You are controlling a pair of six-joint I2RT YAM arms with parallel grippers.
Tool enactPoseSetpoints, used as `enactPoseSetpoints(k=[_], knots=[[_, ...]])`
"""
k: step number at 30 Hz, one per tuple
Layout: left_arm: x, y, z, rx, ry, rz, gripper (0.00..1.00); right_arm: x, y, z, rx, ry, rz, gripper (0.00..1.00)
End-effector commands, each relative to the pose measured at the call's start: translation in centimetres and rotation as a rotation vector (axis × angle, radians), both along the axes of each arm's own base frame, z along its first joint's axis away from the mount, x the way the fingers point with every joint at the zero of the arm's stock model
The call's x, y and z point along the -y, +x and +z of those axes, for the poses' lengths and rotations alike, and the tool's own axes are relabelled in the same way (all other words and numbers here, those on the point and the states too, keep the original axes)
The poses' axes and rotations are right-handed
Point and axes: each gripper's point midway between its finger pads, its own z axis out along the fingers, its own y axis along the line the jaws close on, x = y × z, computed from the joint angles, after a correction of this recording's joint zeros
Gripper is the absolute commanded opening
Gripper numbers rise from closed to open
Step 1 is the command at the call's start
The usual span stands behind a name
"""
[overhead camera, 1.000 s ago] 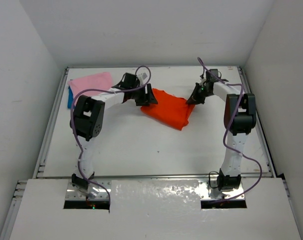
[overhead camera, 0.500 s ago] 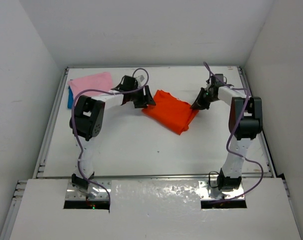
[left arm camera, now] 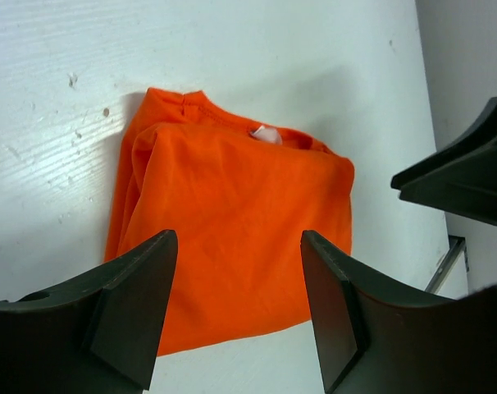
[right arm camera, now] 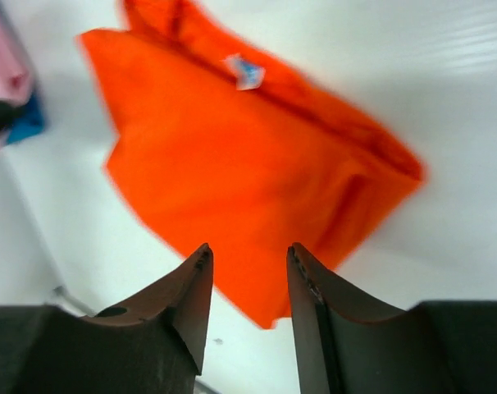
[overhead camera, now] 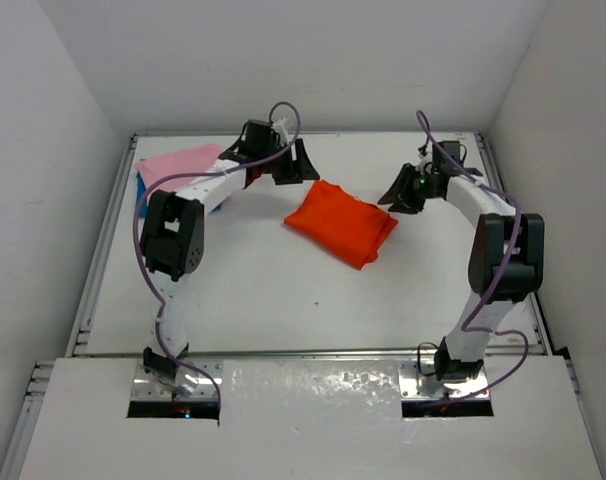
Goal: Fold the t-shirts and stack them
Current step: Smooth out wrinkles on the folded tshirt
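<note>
The orange-red t-shirt (overhead camera: 343,225) lies folded in a rough square on the white table, mid-back; it also shows in the left wrist view (left arm camera: 232,238) and the right wrist view (right arm camera: 240,172). The pink t-shirt (overhead camera: 178,165) lies folded at the back left on top of the blue t-shirt (overhead camera: 140,198), of which only an edge shows. My left gripper (overhead camera: 295,165) is open and empty, raised just behind the orange shirt's left corner. My right gripper (overhead camera: 395,192) is open and empty, raised just right of the shirt.
The table (overhead camera: 283,300) has raised metal rails on the left (overhead camera: 98,250) and right (overhead camera: 518,250). White walls close in at the back and sides. Purple cables loop over both arms.
Both grippers have let go of the orange shirt's edges and drawn up and away, the left toward the back, the right to the right. The shirt now lies flat and folded.
</note>
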Motion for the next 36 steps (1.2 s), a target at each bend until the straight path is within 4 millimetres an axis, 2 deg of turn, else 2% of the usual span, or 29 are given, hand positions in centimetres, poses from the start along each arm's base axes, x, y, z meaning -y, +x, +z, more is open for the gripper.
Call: enactPoseSetpoints(k=[1, 2, 3, 5, 6, 10, 11, 12, 13, 16, 17, 19, 22, 28, 29, 31, 36], knots=[[-0.5, -0.6, -0.4, -0.008, 0.022, -0.007, 0.59, -5.0, 0.9, 4.5, 0.179, 0.184, 0.125, 0.40], [-0.7, -0.7, 0.0, -0.003, 0.029, 0.004, 0.59, -6.1, 1.0, 5.1, 0.196, 0.229, 0.156, 0.39], [-1.0, -1.1, -0.5, -0.019, 0.040, 0.008, 0.59, -8.1, 1.7, 6.3, 0.237, 0.273, 0.193, 0.39], [-1.7, -1.3, -0.4, -0.020, 0.069, 0.033, 0.59, -10.5, 2.0, 6.8, 0.264, 0.346, 0.242, 0.39], [-2.2, -1.8, -0.8, -0.043, 0.095, 0.039, 0.59, -12.4, 2.6, 8.0, 0.309, 0.398, 0.262, 0.39], [-3.7, -2.6, -1.0, -0.045, 0.161, 0.059, 0.59, -15.6, 3.3, 7.0, 0.283, 0.496, 0.267, 0.40], [-4.1, -2.8, -0.7, -0.042, 0.177, 0.068, 0.59, -16.3, 3.2, 5.8, 0.257, 0.504, 0.269, 0.41], [-5.1, -3.0, -1.0, -0.052, 0.217, 0.088, 0.58, -16.5, 3.2, 5.4, 0.255, 0.511, 0.271, 0.42], [-5.6, -3.2, -0.8, -0.050, 0.230, 0.095, 0.58, -16.6, 3.0, 3.8, 0.219, 0.509, 0.265, 0.43], [-6.9, -3.7, -0.3, -0.046, 0.246, 0.125, 0.58, -16.6, 2.3, 0.9, 0.152, 0.511, 0.273, 0.45], [-7.0, -3.6, 0.0, -0.041, 0.237, 0.132, 0.58, -16.7, 1.6, -0.9, 0.106, 0.522, 0.286, 0.45], [-6.9, -3.6, 0.8, -0.030, 0.219, 0.130, 0.58, -16.5, 0.3, -3.0, 0.048, 0.526, 0.288, 0.45], [-6.7, -3.4, 1.9, -0.019, 0.200, 0.126, 0.58, -16.3, -2.0, -5.1, -0.004, 0.528, 0.322, 0.45], [-6.5, -2.8, 3.5, 0.003, 0.192, 0.126, 0.58, -15.5, -7.2, -6.9, -0.116, 0.519, 0.470, 0.46], [-6.5, -2.8, 3.6, 0.004, 0.192, 0.126, 0.58, -14.6, -9.8, -8.0, -0.195, 0.478, 0.519, 0.46], [-6.4, -2.9, 3.8, 0.007, 0.189, 0.121, 0.58, -13.6, -11.5, -9.0, -0.220, 0.419, 0.532, 0.46], [-6.3, -3.6, 4.2, 0.006, 0.175, 0.101, 0.58, -13.1, -14.0, -8.3, -0.224, 0.420, 0.554, 0.46]])
